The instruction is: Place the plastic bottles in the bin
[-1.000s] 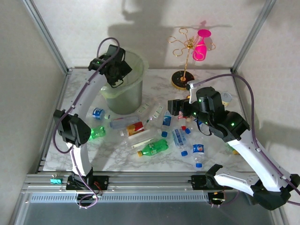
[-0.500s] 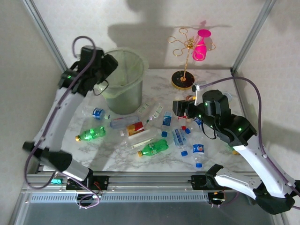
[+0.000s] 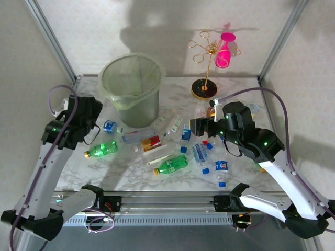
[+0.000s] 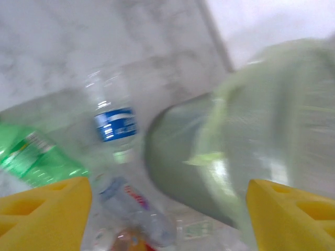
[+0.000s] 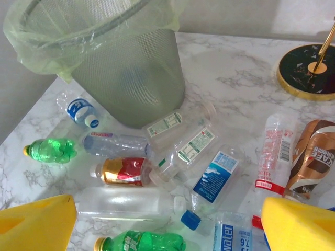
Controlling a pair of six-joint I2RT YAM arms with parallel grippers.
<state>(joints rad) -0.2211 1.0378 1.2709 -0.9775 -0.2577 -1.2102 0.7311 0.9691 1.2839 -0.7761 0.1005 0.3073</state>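
Observation:
The pale-green bin (image 3: 133, 89) stands at the back left of the marble table. In front of it lie several plastic bottles: a clear one with a blue label (image 3: 109, 126), a green one (image 3: 102, 150), a red-labelled one (image 3: 152, 143), another green one (image 3: 171, 164) and blue-labelled ones (image 3: 199, 153). My left gripper (image 3: 90, 119) hangs open left of the bin, above the blue-labelled bottle (image 4: 116, 124), holding nothing. My right gripper (image 3: 196, 125) is open over the pile, with a blue-labelled bottle (image 5: 215, 178) and a clear bottle (image 5: 125, 204) below it.
A gold wire stand with a pink goblet (image 3: 225, 52) rises from a black round base (image 3: 203, 89) at the back right. A brown coffee bottle (image 5: 309, 162) lies near that base. Metal frame posts and white walls close in the table.
My left arm has swung from above the bin down and left to the table's left side, leaving the bin's mouth uncovered. The right arm has barely shifted.

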